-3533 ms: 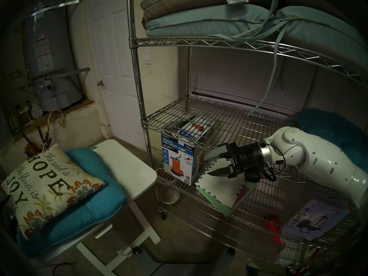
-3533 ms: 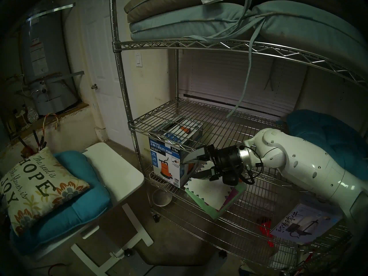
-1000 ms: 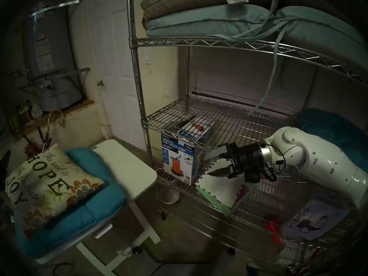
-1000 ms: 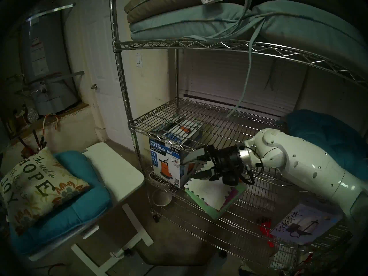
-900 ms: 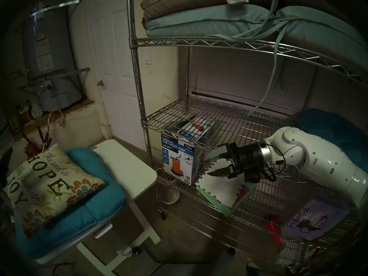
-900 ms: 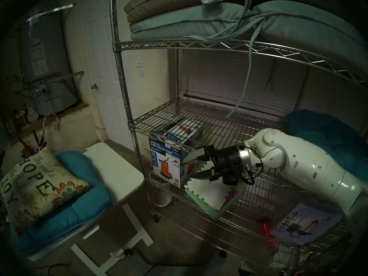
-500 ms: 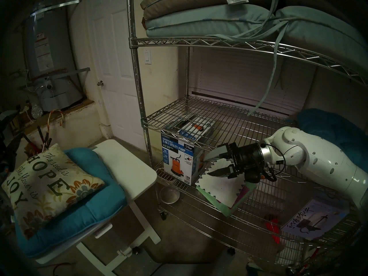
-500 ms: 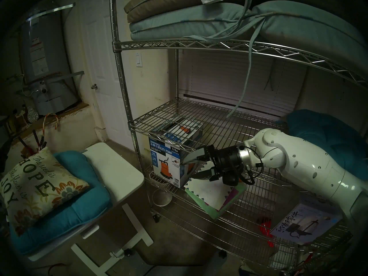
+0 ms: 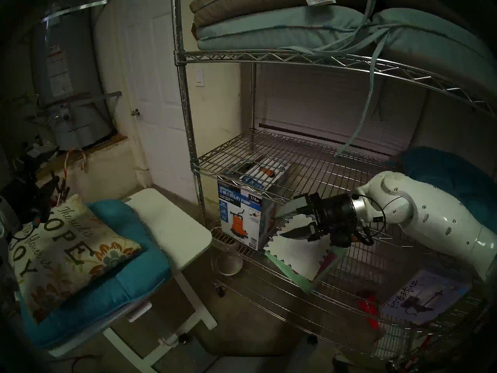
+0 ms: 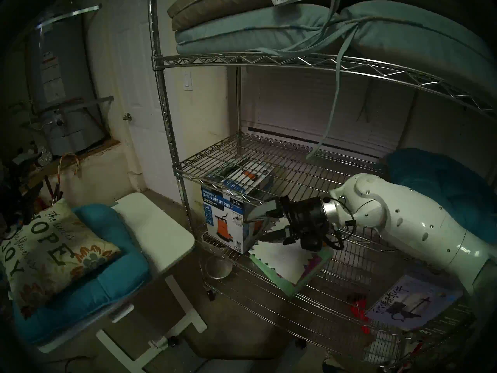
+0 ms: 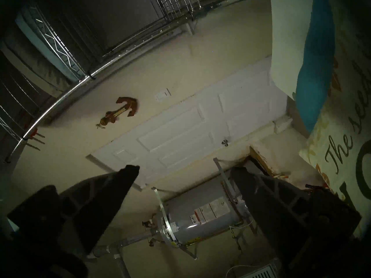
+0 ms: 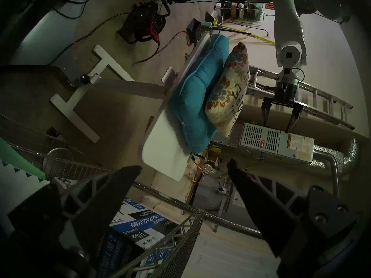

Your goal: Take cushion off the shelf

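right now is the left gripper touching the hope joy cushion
Apart. The right wrist view shows the open left gripper hanging clear of the cushion, with the wall visible between them.

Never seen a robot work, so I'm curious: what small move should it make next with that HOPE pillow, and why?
Probably just lift the left pincer clear: the pillow already lies off the wire shelf, on a teal cushion, with it and the right pincer open and empty.

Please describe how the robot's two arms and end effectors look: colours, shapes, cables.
Both arms have glossy white rounded shells. The right arm ends in a silver ring, black cylinder and looping black cable. The right end effector and left end effector each carry two dark, tapered, ribbed fingers.
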You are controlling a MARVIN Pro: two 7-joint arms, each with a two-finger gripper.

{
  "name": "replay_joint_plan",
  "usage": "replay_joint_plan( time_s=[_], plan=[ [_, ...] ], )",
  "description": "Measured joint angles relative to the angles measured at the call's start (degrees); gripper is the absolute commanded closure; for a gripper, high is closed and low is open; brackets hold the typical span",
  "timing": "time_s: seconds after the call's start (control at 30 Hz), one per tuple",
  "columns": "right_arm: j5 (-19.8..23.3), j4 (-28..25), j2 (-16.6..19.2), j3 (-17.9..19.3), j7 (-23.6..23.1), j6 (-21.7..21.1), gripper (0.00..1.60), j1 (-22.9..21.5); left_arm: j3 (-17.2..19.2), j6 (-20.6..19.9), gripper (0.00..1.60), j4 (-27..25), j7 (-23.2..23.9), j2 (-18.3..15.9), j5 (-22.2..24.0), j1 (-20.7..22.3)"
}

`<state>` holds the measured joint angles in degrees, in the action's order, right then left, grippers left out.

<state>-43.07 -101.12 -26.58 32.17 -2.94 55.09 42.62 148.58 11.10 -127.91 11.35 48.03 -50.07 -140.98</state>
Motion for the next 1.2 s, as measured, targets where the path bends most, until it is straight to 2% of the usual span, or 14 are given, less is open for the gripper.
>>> replay_joint_plan(
  time_s=[0.63,1.2],
  plan=[
    [0.0,-0.01,0.02,0.0,0.0,0.0,0.0,0.0,-15.39,-6.41,0.0,2.72,2.28,-11.23,-2.25,11.75],
    [0.02,0.01,0.02,0.0,0.01,0.0,0.0,-0.02,-27.96,-13.59,0.0,4.21,2.13,-21.1,-0.02,21.98]
  ],
)
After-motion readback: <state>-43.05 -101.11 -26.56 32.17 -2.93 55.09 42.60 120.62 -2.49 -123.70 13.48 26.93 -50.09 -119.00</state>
